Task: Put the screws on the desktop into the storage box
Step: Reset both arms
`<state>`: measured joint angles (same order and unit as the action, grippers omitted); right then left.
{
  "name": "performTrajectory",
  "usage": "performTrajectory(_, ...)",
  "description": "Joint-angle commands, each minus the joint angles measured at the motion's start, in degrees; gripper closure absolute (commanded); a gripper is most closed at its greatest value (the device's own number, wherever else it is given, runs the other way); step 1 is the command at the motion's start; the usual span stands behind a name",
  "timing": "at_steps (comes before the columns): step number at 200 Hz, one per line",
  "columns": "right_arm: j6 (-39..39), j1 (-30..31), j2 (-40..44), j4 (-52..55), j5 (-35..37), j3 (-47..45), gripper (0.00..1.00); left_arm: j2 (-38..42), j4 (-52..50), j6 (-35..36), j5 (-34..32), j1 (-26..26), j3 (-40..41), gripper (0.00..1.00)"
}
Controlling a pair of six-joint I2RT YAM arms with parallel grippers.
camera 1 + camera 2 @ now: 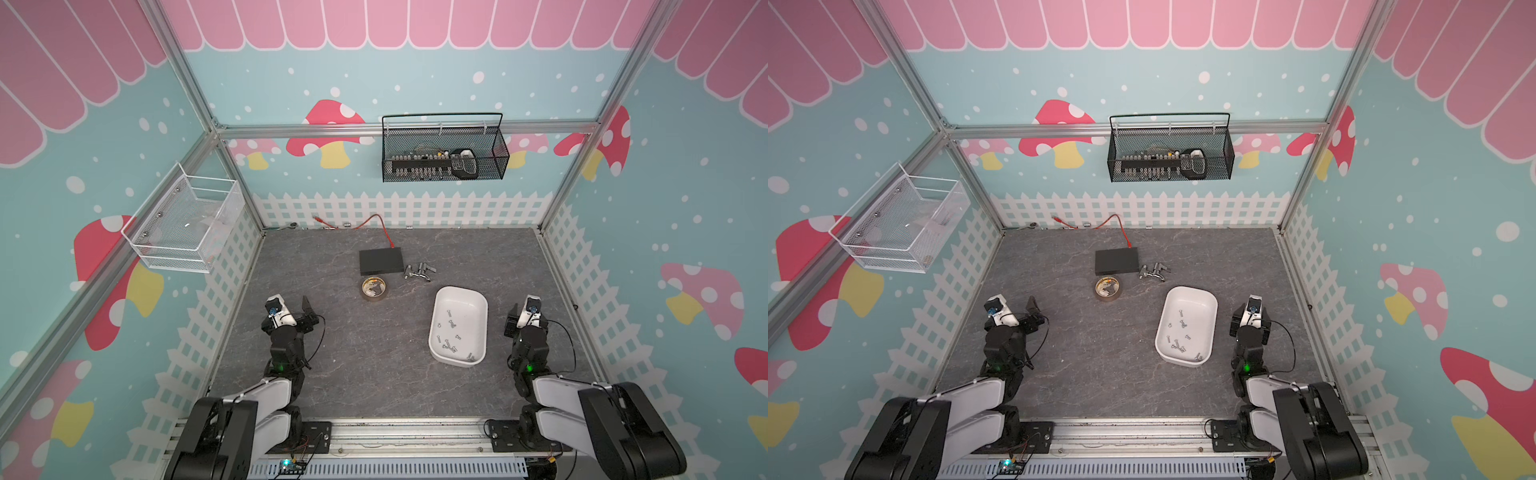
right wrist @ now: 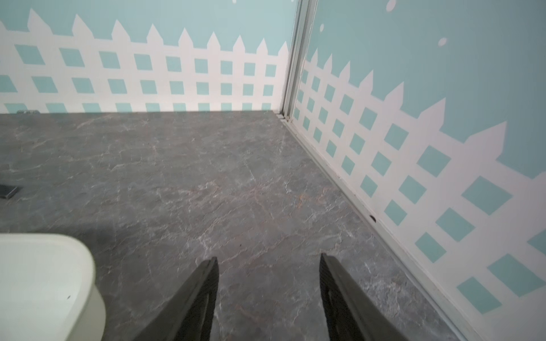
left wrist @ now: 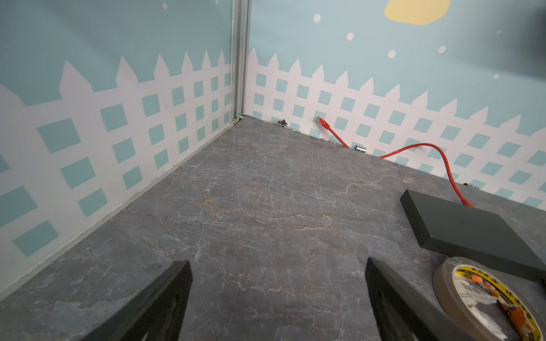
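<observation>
Silver screws [image 1: 447,344], tiny and scattered, lie inside the white storage box [image 1: 459,289]; none shows loose on the grey veined desk [image 1: 374,374]. The box, its long axis running away from the arms' bases, sits near the right claw [image 2: 269,259], on its inner side, well apart from the left claw [image 3: 277,265]. Both claws hang parted and empty, the left wider. Seemingly no pick remains.

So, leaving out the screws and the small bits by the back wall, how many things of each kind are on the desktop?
storage box: 1
black flat box: 1
tape roll: 1
chrome faucet piece: 1
orange cable: 1
Total: 5
</observation>
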<state>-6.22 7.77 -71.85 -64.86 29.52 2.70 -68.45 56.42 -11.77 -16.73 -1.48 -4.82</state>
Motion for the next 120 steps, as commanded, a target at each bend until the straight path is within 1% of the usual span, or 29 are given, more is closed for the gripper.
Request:
performTrajectory(1, 4.2, -1.66, -9.27, -22.28, -3.57, -0.65, 0.39, -5.44, 15.19, 1.77, 10.9, 1.21, -1.59, 0.04)
performTrajectory(6, 6.04, -2.01, -12.14, -28.3, -5.14, -1.11, 0.38, -6.56, 15.59, 2.68, 12.32, 1.17, -1.99, 0.03)
performTrajectory(10, 7.05, -1.87, -12.95, -30.14, -6.44, -1.44, 0.38, -7.63, 16.62, 3.0, 12.7, 1.17, -2.11, 0.03)
performTrajectory(14, 7.46, -1.9, -12.37, -28.35, -9.64, -1.47, 0.39, -8.92, 18.52, 3.2, 12.64, 1.14, -1.79, 0.03)
performTrajectory(20, 7.25, -1.9, -11.12, -23.65, -12.44, -0.71, 0.4, -11.12, 22.81, 3.55, 13.3, 1.23, -0.74, 0.03)
performTrajectory(25, 7.29, -2.04, -12.43, -23.61, -12.52, 0.01, 0.4, -13.2, 26.08, 3.64, 13.96, 1.23, -0.08, 0.02)
performTrajectory(36, 8.32, -2.45, -18.44, -30.49, -11.99, 0.9, 0.37, -18.78, 34.29, 4.69, 15.35, 1.07, 0.65, 0.01)
performTrajectory(41, 8.62, -2.35, -17.91, -28.29, -12.07, 1.59, 0.36, -20.44, 36.14, 5.2, 15.46, 0.99, 0.32, 0.01)
performTrajectory(45, 7.73, -2.41, -15.8, -21.92, -12.8, 3.47, 0.36, -20.09, 34.17, 5.28, 15.91, 0.95, -0.36, 0.01)
performTrajectory(50, 6.47, -2.83, -14.03, -13.92, -14.0, 6.07, 0.37, -18.25, 28.36, 5.12, 16.51, 0.99, -1.92, 0.01)
performTrajectory(51, 6.39, -3.01, -14.16, -13.25, -14.42, 6.48, 0.37, -17.92, 26.31, 5.01, 16.62, 0.97, -2.37, 0.01)
performTrajectory(56, 6.67, -3.8, -16.12, -14.08, -15.9, 7.72, 0.29, -17.01, 20.52, 4.92, 16.29, 0.95, -4.43, 0.01)
performTrajectory(62, 6.95, -4.62, -16.91, -15.53, -17.45, 8.06, 0.25, -18.45, 20.58, 5.51, 16.78, 0.87, -5.81, 0.01)
performTrajectory(68, 5.36, -5.66, -15.0, -9.64, -18.84, 9.05, 0.25, -19.91, 20.77, 6.13, 16.91, 0.78, -6.95, 0.01)
performTrajectory(69, 5.04, -5.88, -14.73, -8.65, -19.04, 9.33, 0.16, -19.85, 20.1, 6.18, 16.82, 0.65, -7.13, 0.01)
performTrajectory(71, 4.47, -6.37, -14.63, -7.44, -19.78, 9.82, 0.07, -19.48, 19.07, 6.26, 16.53, 0.34, -7.44, 0.01)
performTrajectory(73, 4.27, -6.92, -14.7, -7.62, -20.78, 9.95, 0.02, -18.99, 17.34, 6.13, 16.24, 0.12, -7.67, 0.01)
performTrajectory(75, 4.21, -7.31, -15.06, -8.85, -21.55, 9.76, 0.01, -18.45, 16.0, 6.1, 16.15, 0.01, -7.95, 0.01)
performTrajectory(81, 4.65, -7.67, -16.31, -12.58, -22.37, 8.86, 0.01, -18.53, 16.19, 6.2, 16.12, -0.1, -8.1, 0.01)
performTrajectory(89, 4.21, -7.68, -14.96, -8.08, -22.24, 9.72, 0.0, -19.89, 19.69, 6.74, 15.25, -0.48, -7.42, 0.01)
performTrajectory(92, 4.09, -7.68, -14.78, -7.8, -22.27, 9.74, 0.0, -19.59, 18.47, 6.71, 15.08, -0.53, -7.63, 0.01)
performTrajectory(99, 4.39, -7.68, -15.79, -11.2, -22.34, 9.04, 0.0, -18.45, 15.05, 6.74, 15.04, -0.87, -8.45, 0.01)
performTrajectory(104, 4.58, -7.68, -15.67, -12.12, -22.37, 8.7, 0.01, -18.89, 16.28, 7.03, 14.92, -1.05, -8.35, 0.01)
performTrajectory(110, 4.4, -7.7, -14.73, -9.9, -22.37, 8.84, 0.0, -19.65, 19.02, 7.4, 14.56, -1.15, -7.57, 0.01)
performTrajectory(115, 4.3, -7.67, -14.56, -9.31, -22.41, 8.94, 0.01, -19.38, 17.95, 7.22, 14.6, -1.16, -7.67, 0.01)
performTrajectory(120, 4.51, -7.64, -15.17, -11.01, -22.29, 8.78, 0.0, -18.59, 15.94, 7.04, 14.74, -1.1, -8.14, 0.01)
